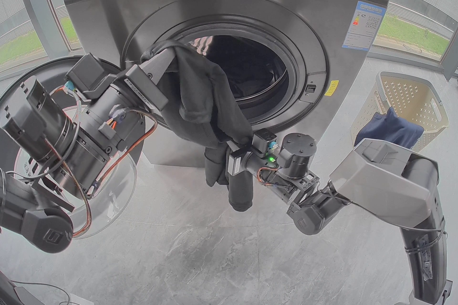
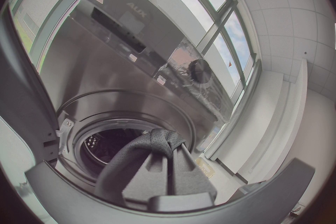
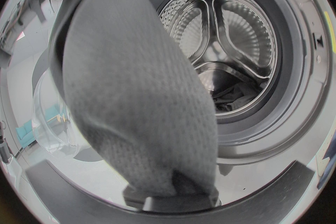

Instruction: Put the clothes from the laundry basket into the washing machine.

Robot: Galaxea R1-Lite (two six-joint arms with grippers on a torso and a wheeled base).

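Now loading is in hand: left gripper [image 1: 163, 57] and right gripper [image 1: 233, 148], both clamped tight on the dark grey knit garment [image 1: 200, 91], hold it across the silver washing machine's [image 1: 296, 10] open drum mouth [image 1: 253, 67], by its left rim. Next, probably: push inside, release.

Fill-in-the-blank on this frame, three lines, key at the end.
1. The left gripper and the right gripper are shut on the ___ dark grey knit garment.
2. The round glass door of the grey front-loading washing machine stands ___.
3. The beige perforated plastic laundry basket holds a cloth coloured ___.
Missing words: same; open; blue.
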